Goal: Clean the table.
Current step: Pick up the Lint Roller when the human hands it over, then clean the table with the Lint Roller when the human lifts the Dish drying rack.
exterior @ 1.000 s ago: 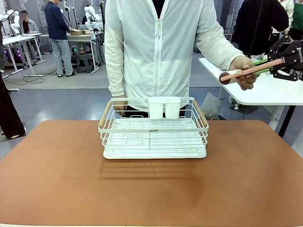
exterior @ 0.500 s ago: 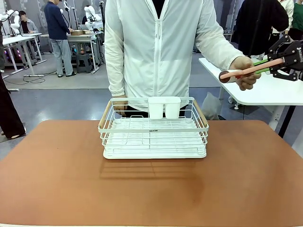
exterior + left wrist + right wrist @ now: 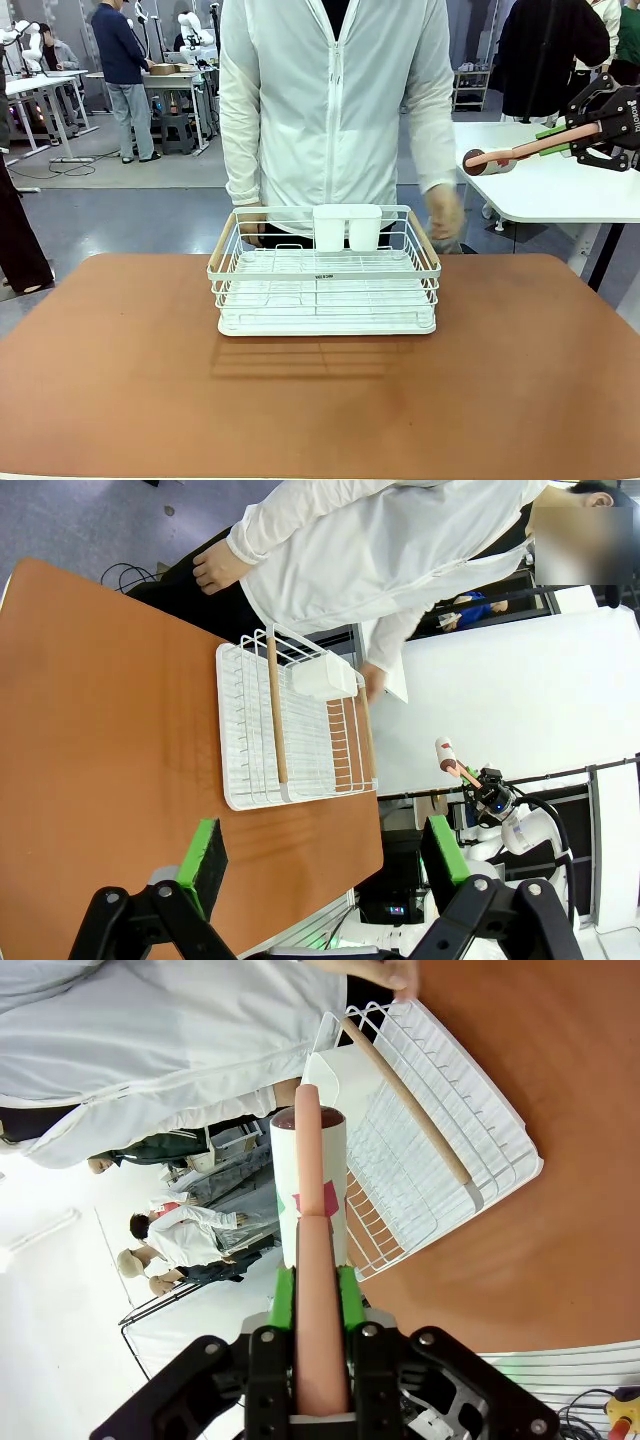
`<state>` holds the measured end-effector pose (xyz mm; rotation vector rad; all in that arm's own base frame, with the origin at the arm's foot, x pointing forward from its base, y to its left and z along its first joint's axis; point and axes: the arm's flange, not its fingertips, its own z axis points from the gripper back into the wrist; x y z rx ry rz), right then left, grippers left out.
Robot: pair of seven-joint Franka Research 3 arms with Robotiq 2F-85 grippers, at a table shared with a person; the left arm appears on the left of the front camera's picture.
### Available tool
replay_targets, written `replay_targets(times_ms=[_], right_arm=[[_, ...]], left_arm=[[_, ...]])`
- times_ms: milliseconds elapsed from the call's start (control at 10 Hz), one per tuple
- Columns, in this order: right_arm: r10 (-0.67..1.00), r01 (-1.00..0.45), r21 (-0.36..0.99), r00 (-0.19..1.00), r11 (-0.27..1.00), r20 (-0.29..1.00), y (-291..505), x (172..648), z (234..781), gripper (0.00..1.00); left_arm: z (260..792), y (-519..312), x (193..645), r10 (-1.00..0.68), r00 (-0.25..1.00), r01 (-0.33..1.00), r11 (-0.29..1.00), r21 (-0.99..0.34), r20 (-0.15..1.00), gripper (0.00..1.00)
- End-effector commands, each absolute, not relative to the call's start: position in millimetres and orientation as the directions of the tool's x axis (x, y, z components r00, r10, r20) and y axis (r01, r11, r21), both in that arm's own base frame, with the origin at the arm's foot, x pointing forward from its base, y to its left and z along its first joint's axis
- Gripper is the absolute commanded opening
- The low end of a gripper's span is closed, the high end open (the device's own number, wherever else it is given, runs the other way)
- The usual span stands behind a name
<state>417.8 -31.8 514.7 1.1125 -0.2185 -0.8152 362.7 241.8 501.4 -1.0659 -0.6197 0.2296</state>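
Brown table (image 3: 120,380) runs left-right; we note right gripper (image 3: 558,141) pinching lint roller (image 3: 505,154), head leftward; left gripper (image 3: 322,852) spread.

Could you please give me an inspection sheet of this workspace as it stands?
Surface: table, no spills seen.
Job's things: lint roller, held in the air at right.
Clutter: white wire rack with cutlery holder, mid-table.
Grippers: right gripper shut on the lint roller's handle; left gripper open, above the table.
Cables: cable on the floor, far left.
Surroundings: person behind the rack; white table at right.
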Motion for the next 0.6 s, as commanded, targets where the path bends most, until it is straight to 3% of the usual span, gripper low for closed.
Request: replay_targets(times_ms=[0,500], right_arm=[[-0.677,0.471,0.860,0.699,0.194,-0.230,-30.8,417.9,514.7,0.00],[-0.677,0.471,0.860,0.699,0.194,-0.230,-30.8,417.9,514.7,0.00]], left_arm=[[502.4,243.2,361.5,0.464,0.806,0.132,0.464,-0.876,0.368,1.00],[502.4,243.2,361.5,0.464,0.806,0.132,0.464,-0.876,0.368,1.00]])
